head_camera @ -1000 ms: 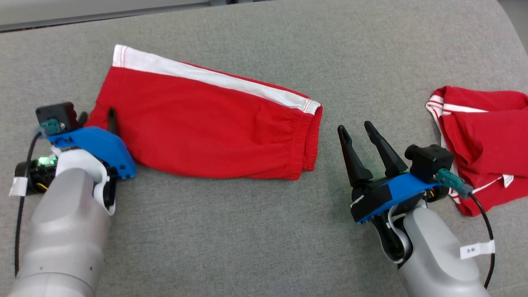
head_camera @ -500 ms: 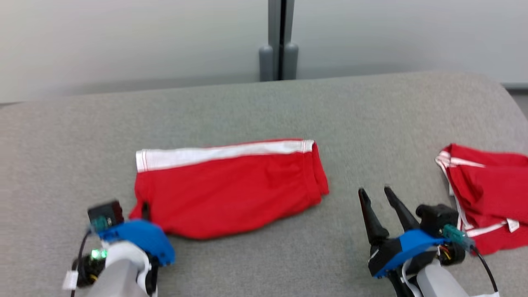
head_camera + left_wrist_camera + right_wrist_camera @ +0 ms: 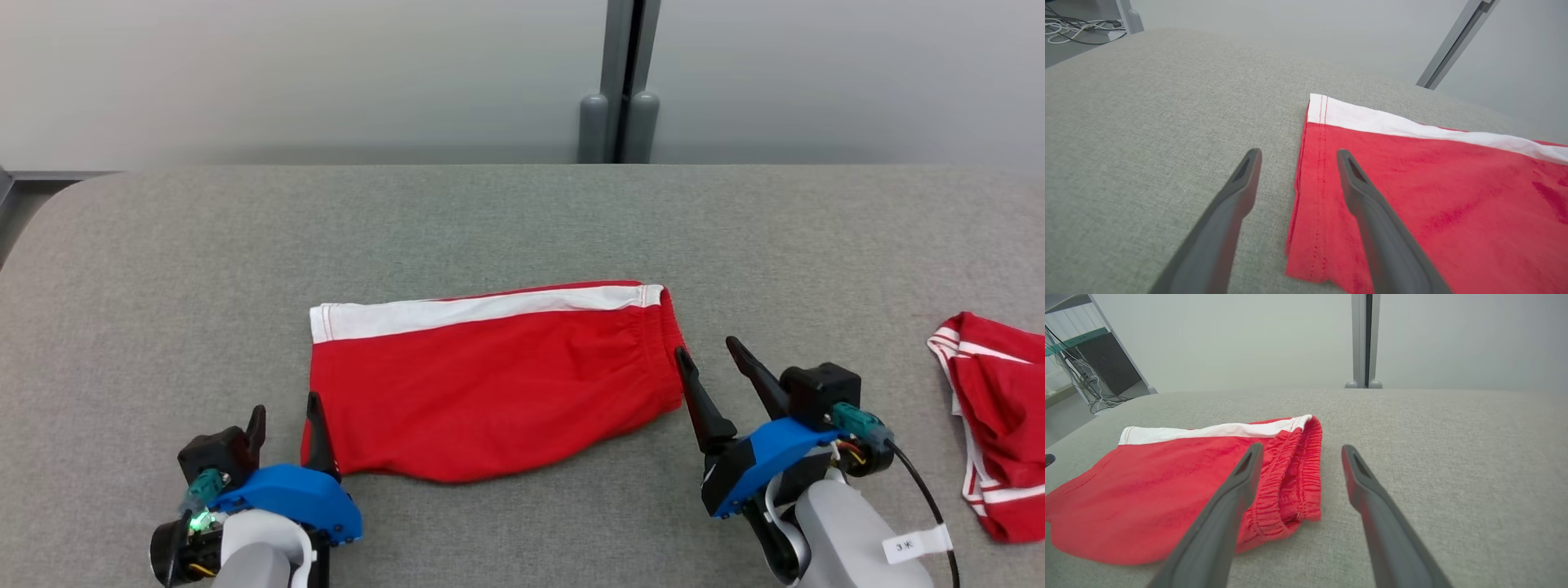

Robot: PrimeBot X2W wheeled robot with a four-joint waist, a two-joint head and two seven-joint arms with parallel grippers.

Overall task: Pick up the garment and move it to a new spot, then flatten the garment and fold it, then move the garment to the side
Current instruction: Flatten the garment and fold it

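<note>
Grey desk (image 3: 522,220) under a pale wall, red shorts (image 3: 490,384) folded in the middle, left gripper (image 3: 286,404) and right gripper (image 3: 704,347) both spread and empty at either end: seemingly folding done, next needing both ends pinched for moving aside.

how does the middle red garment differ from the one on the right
The middle garment lies folded flat; the right garment is bunched and creased. The middle garment has one broad white band; the right garment has thin white stripes. The middle garment lies between the left gripper and right gripper; the right garment lies outside them. Both are red.
</note>
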